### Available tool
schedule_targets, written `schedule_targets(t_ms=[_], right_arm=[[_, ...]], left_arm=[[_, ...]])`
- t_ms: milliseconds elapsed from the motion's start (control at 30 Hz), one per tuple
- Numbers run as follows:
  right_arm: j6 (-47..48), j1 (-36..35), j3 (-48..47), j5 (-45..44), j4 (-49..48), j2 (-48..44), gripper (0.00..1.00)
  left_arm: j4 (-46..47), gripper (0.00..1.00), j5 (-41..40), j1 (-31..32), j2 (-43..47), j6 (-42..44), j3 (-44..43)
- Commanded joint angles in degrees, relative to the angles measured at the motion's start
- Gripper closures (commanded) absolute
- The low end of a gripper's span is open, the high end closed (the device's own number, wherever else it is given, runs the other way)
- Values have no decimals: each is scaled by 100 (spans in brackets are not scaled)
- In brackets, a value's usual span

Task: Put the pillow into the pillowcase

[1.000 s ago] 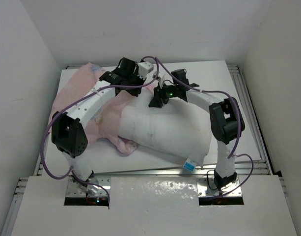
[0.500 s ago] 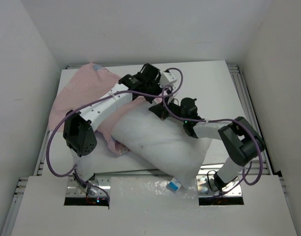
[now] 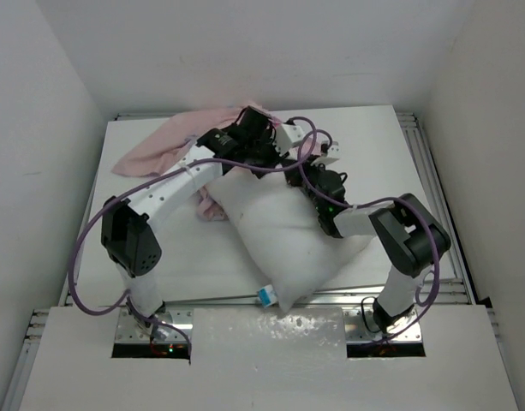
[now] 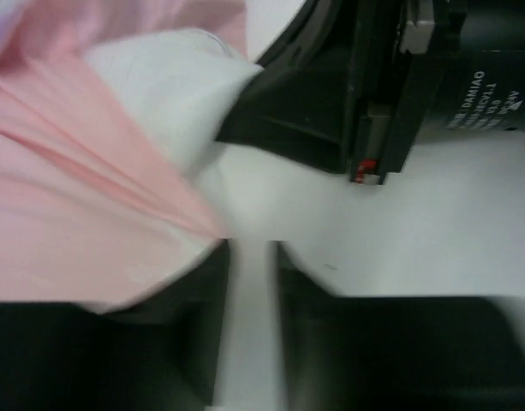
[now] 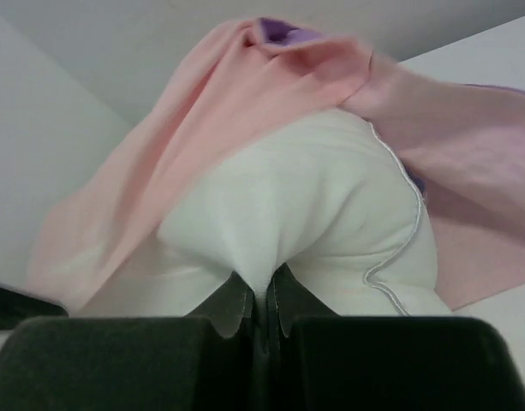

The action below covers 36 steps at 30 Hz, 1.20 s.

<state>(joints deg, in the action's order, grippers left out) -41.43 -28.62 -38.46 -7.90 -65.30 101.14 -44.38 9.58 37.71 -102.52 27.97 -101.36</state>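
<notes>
One thin pinch: my right pincer (image 5: 264, 300) is clamped on a pillow (image 5: 313, 188) fold and my left pincer (image 4: 252, 248) is opening beside the pillowcase (image 4: 91, 197). I fear the fold slips under tension.

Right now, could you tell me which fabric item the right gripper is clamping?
The white pillow: the right gripper pinches its fold, while the pink pillowcase only drapes over it.

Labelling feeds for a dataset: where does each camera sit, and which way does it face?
Top external: fixed above, behind the bases, looking down on the table; both arms whole, over pillow and pillowcase.
Left wrist: on the left arm, looking past the left gripper at the pillowcase; right arm's motor housing ahead.
Right wrist: on the right arm, looking past the right gripper, shut on a pillow fold.
Shared: pillow and pillowcase, in all three.
</notes>
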Motion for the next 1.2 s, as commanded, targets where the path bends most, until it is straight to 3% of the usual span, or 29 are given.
schedule_targets(t_ms=[0, 33, 67, 167, 200, 267, 367, 400, 500, 533, 567, 600, 633, 667, 700, 733, 767, 800, 867, 900, 1067, 1133, 1167], right_arm=[[-471, 190, -654, -1250, -476, 107, 100], [-515, 190, -646, -1240, -397, 220, 100], [-472, 216, -628, -1223, -387, 274, 100], [-183, 400, -689, -715, -177, 380, 62], [-120, 462, -698, -548, 67, 362, 37], [239, 647, -655, 32, 332, 152, 22], [1055, 753, -733, 622, 1411, -410, 12], [1319, 744, -812, 728, 2189, -559, 10], [2243, 718, -1111, 975, 3378, -1078, 2], [2549, 700, -1207, 957, 3557, -1201, 1], [2735, 683, -1269, 948, 3750, -1428, 4], [2911, 656, -1339, 974, 4170, -1526, 11], [3339, 508, -1592, 992, 4427, -1597, 24], [3543, 367, -1734, 836, 4925, -1685, 51], [3745, 201, -1848, 773, 5139, -1694, 57], [4200, -219, -1989, 599, 5272, -1703, 55], [4935, -962, -1894, 214, 5360, -1686, 16], [4943, -970, -1894, 36, 5326, -1668, 16], [5127, -1529, -1675, -246, 5168, -1668, 8], [5110, -1672, -1596, -308, 5002, -1668, 1], [5399, -2560, -1296, -1168, 4771, -1396, 1], [5558, -2840, -1383, -1722, 4842, -1090, 1], [5541, -2894, -1445, -1889, 4894, -984, 1]], left_arm=[[324, 65, -146, 184, -38, -239, 152], [534, 49, -324, 158, -118, -239, 126], [658, 26, -613, 70, -206, -274, 82], [1027, 0, -826, -202, -146, -572, 12], [1089, 0, -870, -281, -93, -660, -15], [1116, 0, -932, -527, 214, -932, -33], [1028, 0, -1257, -1002, 758, -1442, 98], [958, 0, -1318, -1133, 908, -1547, 195], [853, 0, -1381, -1590, 1497, -1829, 1158], [835, 5, -1224, -1809, 1733, -1856, 1450], [835, 23, -1065, -1933, 1840, -1891, 1740], [904, 47, -916, -2074, 1919, -2022, 2317], [974, 91, -558, -2362, 1981, -2128, 2601], [1062, 100, -467, -2478, 1955, -2233, 2804], [1080, 100, -397, -2584, 1877, -2391, 3058], [1107, 95, -265, -2742, 1606, -2444, 3113], [1133, 47, -81, -2874, 1029, -2654, 3027], [1142, 47, -80, -2875, 1024, -2656, 3026], [1160, 29, 218, -2980, 526, -2708, 2833], [1273, 28, 324, -2989, 409, -2709, 2815], [2125, 25, 546, -2989, 145, -2857, 3227], [2205, 28, 151, -2989, -39, -3016, 3263], [2310, 34, 97, -2998, -92, -3034, 3289]])
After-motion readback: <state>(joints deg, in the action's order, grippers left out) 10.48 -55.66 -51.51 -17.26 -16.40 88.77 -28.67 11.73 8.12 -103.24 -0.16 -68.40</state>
